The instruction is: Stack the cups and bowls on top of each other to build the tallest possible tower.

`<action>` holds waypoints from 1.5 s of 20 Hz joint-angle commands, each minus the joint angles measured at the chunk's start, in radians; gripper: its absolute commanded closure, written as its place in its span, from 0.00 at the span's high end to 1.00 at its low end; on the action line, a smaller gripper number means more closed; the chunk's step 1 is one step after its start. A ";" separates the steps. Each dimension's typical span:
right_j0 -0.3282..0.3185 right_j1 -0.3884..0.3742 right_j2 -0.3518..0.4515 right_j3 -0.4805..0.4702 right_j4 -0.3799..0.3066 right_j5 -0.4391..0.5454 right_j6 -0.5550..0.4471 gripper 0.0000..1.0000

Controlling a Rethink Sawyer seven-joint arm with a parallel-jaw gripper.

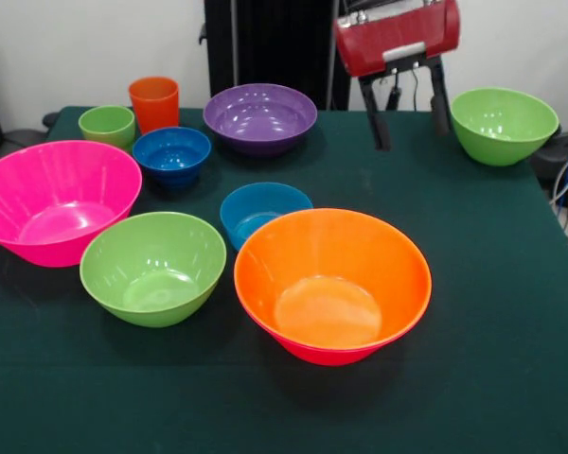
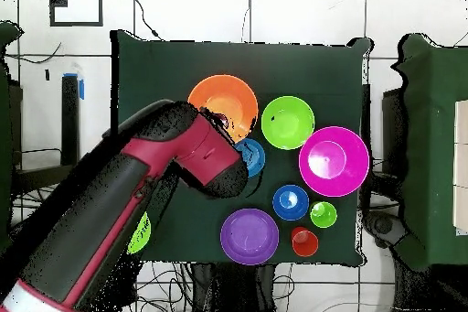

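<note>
Orange bowl (image 1: 332, 284) nested in a pink one, lower centre, is the only stack; remaining bowls and cups (image 1: 154, 102), at left, centre and upper right, stand apart; gripper (image 1: 404, 95), top, fingers spread, empty.

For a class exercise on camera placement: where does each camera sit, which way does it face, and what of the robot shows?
Front view: across the table, facing the robot; shows the bowls and the red gripper hanging at the top.
Overhead view: above the table, looking straight down; the red and black arm enters from the bottom left.
Shared: the orange bowl, the purple bowl, the pink bowl.
</note>
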 commanded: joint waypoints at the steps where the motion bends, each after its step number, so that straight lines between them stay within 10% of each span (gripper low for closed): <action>1: 0.028 -0.023 0.080 0.172 -0.073 -0.095 0.234 1.00; 30: -0.006 -0.064 0.150 0.317 -0.161 -0.150 -0.048 1.00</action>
